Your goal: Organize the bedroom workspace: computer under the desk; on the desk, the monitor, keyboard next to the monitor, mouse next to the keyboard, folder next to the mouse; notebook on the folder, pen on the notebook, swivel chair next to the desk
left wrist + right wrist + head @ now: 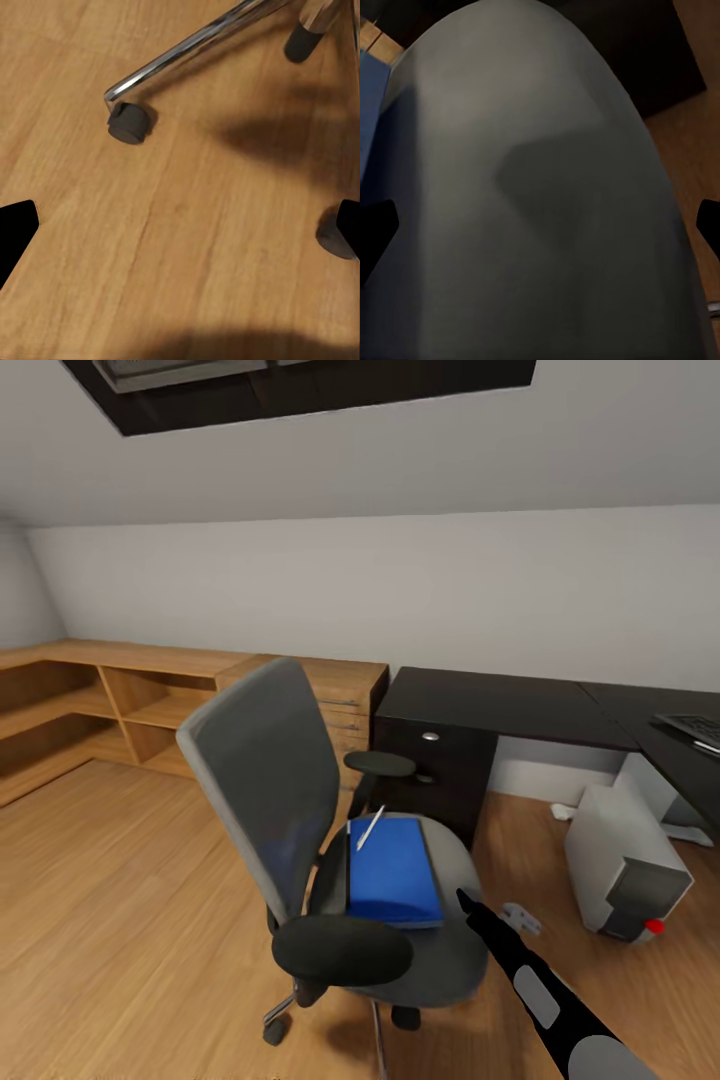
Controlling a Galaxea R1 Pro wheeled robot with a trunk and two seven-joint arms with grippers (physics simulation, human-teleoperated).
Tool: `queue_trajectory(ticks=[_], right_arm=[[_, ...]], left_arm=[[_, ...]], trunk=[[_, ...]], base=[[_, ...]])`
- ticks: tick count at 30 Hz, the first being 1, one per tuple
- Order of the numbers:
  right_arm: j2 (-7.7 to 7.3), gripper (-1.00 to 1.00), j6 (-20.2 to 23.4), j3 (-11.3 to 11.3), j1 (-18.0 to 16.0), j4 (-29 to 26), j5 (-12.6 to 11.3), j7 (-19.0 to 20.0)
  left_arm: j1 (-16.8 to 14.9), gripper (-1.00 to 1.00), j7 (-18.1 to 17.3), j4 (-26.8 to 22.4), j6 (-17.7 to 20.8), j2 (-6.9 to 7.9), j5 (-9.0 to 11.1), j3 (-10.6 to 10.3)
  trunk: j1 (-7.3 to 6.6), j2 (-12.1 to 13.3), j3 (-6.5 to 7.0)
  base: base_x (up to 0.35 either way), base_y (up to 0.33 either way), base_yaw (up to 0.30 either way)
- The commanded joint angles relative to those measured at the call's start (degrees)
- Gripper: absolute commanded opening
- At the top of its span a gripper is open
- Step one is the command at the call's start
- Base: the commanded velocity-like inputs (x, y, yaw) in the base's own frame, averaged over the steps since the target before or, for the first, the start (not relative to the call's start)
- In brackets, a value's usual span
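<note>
The grey swivel chair (300,830) stands mid-floor, its back turned to the left. On its seat lies the blue folder (392,872) with a white pen (369,827) on top. My right gripper (470,908) hovers open just above the seat's right front, and its wrist view has the grey seat (540,187) close under the gripper (540,232), with the folder's edge (370,112) beside it. My left gripper (180,232) hangs open over the floor by the chair's chrome leg (195,45). The black desk (500,705) holds the keyboard (692,730); the computer (625,860) stands beneath it. The monitor, mouse and notebook are out of view.
Light wooden shelves (60,700) and a wooden chest (345,700) line the back wall left of the desk. A small white object (562,812) lies on the floor under the desk. Castors (127,122) sit near my left gripper. Open wood floor (120,920) lies to the left.
</note>
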Motion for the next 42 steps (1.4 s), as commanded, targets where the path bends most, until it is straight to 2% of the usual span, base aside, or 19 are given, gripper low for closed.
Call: queue_trajectory(ticks=[1, 19, 33, 42], right_arm=[[0.01, 1.0, 0.0, 0.0, 0.0, 0.1, -0.5, 0.5], [0.34, 1.0, 0.0, 0.1, 0.0, 0.1, -0.5, 0.5], [0.39, 1.0, -0.6, 0.1, 0.0, 0.1, -0.4, 0.5], [1.3, 1.0, -1.5, 0.0, 0.0, 0.1, -0.5, 0.5]], left_arm=[[0.0, 1.0, 0.5, 0.1, -0.2, 0.03, 0.3, -0.5], [0.0, 1.0, 0.5, 0.1, -0.2, 0.03, 0.3, -0.5], [0.0, 1.0, 0.5, 0.1, -0.2, 0.03, 0.3, -0.5], [0.0, 1.0, 0.5, 0.1, -0.2, 0.03, 0.3, -0.5]], trunk=[[-0.01, 0.0, -0.05], [-0.01, 0.0, -0.05], [-0.01, 0.0, -0.05], [-0.01, 0.0, -0.05]], base=[[0.0, 0.0, 0.162], [0.0, 0.0, 0.162], [0.0, 0.0, 0.023], [0.0, 0.0, 0.186]])
